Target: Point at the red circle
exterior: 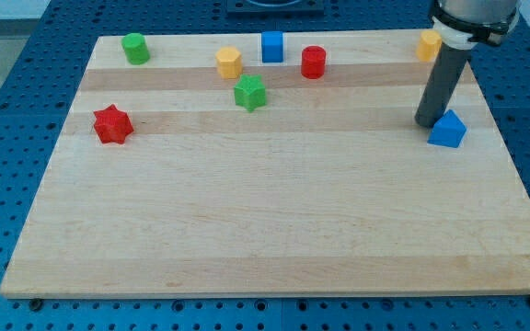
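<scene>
Approach step: my tip [428, 122], a bare rod with no jaws to open, rests touching the blue house-shaped block [447, 130]. You must steer it up-left toward the red cylindrical block [313, 62], well apart.

Pale wooden board [274, 221] with lighter and darker grain stripes running left to right, set on a blue perforated table [7, 110] dotted with dark holes. Far left: green cylinder [135, 48]. Left, nearer: red star [112, 124]. Far middle: yellow block [229, 62], blue cube [272, 46], red circle [314, 62], and a green star [250, 93] slightly nearer. Far right: yellow block [429, 43]. Right: blue block [447, 130]. Dark grey rod, my tip [428, 123], beneath a black-and-white collar.
</scene>
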`<action>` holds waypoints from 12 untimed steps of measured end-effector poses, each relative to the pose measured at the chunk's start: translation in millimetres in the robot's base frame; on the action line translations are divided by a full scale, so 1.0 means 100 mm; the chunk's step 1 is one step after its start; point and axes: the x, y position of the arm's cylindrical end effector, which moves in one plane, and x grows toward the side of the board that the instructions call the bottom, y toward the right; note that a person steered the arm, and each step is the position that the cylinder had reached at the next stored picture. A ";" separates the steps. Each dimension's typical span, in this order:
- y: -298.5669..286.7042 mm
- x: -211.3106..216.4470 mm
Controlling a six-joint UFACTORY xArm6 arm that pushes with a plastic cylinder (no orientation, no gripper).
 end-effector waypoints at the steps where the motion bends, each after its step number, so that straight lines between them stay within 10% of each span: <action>1: 0.00 -0.02; 12: -1.32 -1.90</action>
